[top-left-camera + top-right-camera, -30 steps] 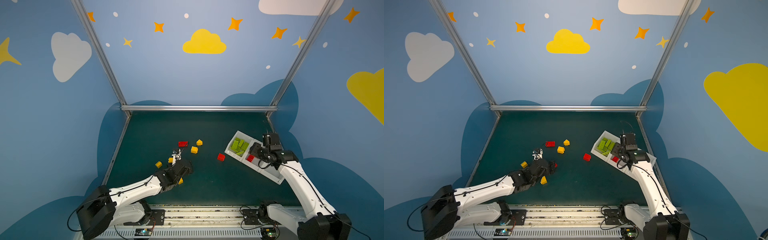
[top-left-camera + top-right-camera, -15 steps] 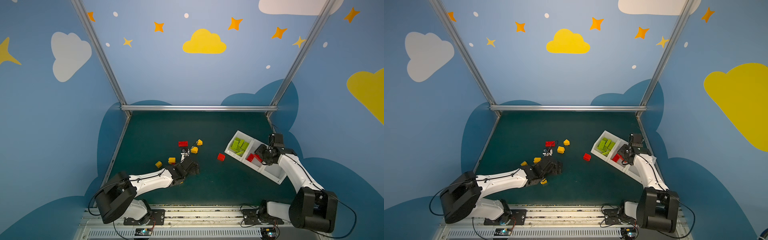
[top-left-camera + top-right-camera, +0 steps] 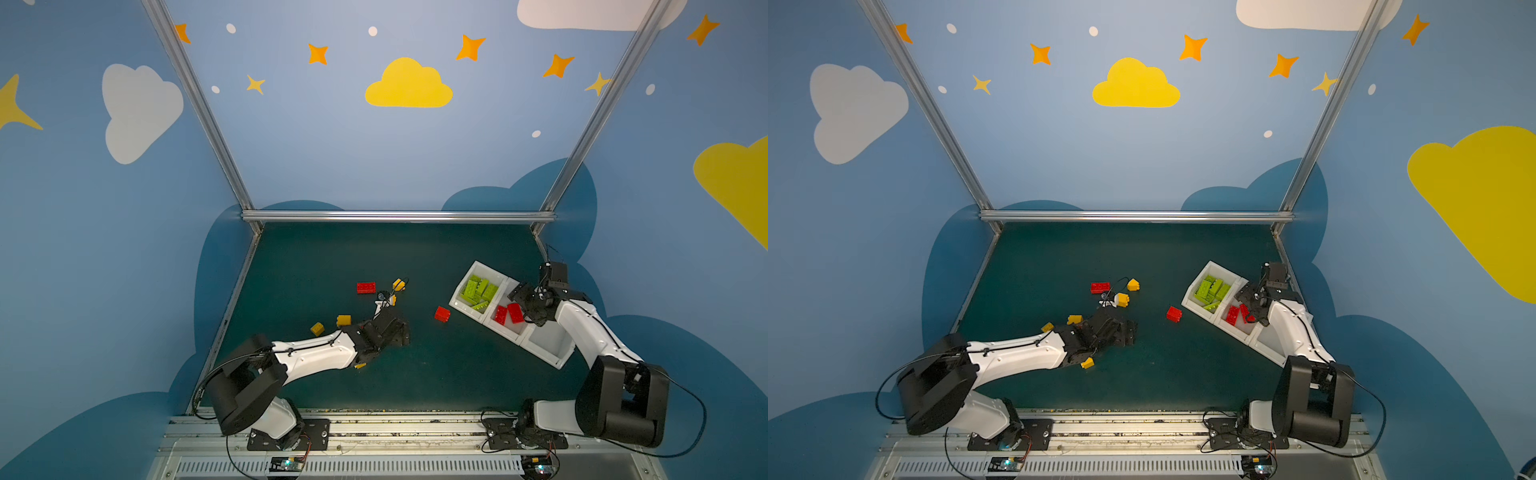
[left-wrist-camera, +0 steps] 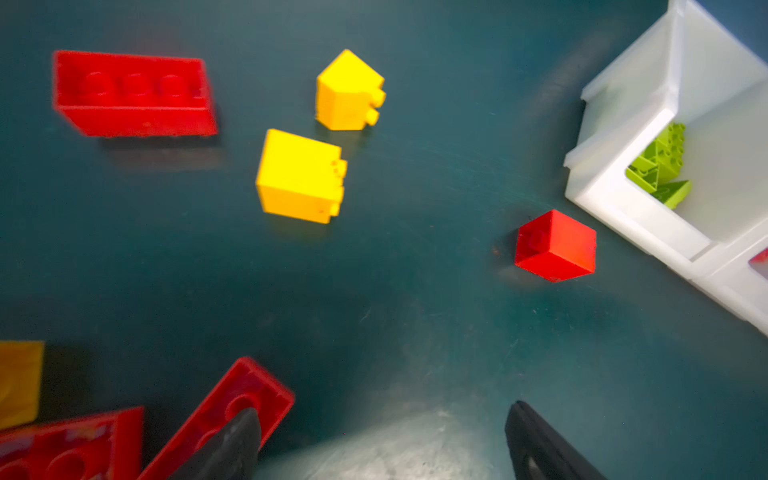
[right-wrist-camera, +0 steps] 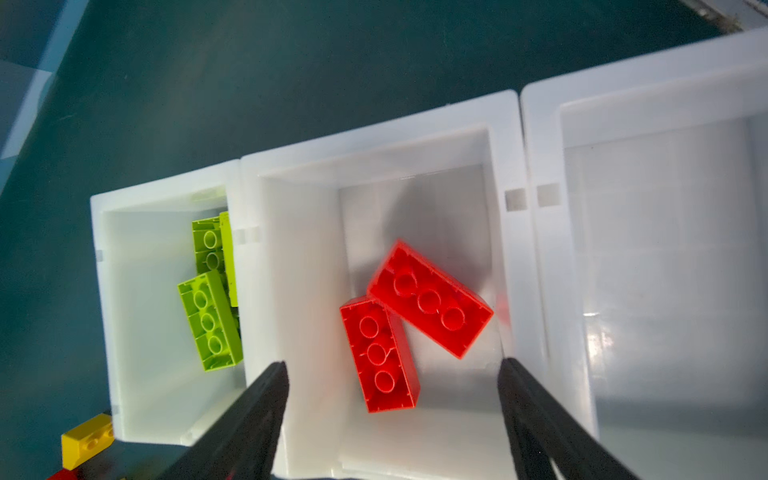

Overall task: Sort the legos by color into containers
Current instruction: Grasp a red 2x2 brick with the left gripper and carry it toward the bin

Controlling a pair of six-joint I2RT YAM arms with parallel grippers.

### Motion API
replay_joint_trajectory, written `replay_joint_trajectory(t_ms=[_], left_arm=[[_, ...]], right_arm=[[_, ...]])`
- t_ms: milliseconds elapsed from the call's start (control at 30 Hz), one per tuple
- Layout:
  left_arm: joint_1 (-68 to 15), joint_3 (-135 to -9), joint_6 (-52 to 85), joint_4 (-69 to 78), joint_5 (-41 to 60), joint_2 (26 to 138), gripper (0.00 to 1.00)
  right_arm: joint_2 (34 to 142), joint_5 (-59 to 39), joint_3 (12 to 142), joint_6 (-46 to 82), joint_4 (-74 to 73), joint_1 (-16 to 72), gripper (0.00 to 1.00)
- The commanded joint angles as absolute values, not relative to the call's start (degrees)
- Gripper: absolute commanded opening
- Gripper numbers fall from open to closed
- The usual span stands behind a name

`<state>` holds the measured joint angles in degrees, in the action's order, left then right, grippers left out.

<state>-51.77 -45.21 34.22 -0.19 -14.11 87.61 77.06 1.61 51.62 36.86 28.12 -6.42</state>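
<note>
1. Since the left gripper is the starting point: its jaws are spread wide over bare mat, holding nothing. One finger overlaps a flat red brick in the wrist view, and I can't tell if they touch. A second red brick and a yellow brick lie just beside that
2. The right gripper hangs over the middle bin of the containers, jaws wide too, gripping nothing. Two red bricks lie on that bin's floor, touching each other
3. Lime bricks are piled in the end bin farthest from the arm bases. The near end bin shows only white floor
4. Loose legos out on the mat: a long red brick, two yellow blocks ahead of the left gripper, a small red cube near the lime bin's corner, a yellow pair beside the left arm and a yellow bit poking out under it
5. Surface is a dark teal mat, a bit scuffed. Walls are blue with painted clouds and stars
6. Edges: a silver rail runs along the back, and a metal base track runs along the front where both arms are bolted. The bin row sits diagonally close to the mat's right edge. Widest open stretches are along the back rail and front middle
</note>
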Motion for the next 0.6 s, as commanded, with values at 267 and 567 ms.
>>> replay_joint_trajectory(t_ms=[267, 567], left_arm=[[-51.8, -59.6, 23.8, -0.1, -5.9, 102.3, 0.83], [-51.8, -70.7, 18.6, 0.0, -0.6, 113.9, 0.8]], right_arm=[[66.7, -2.1, 54.6, 32.6, 30.5, -1.5, 0.79], [60.6, -7.1, 53.0, 31.6, 27.5, 4.4, 0.79]])
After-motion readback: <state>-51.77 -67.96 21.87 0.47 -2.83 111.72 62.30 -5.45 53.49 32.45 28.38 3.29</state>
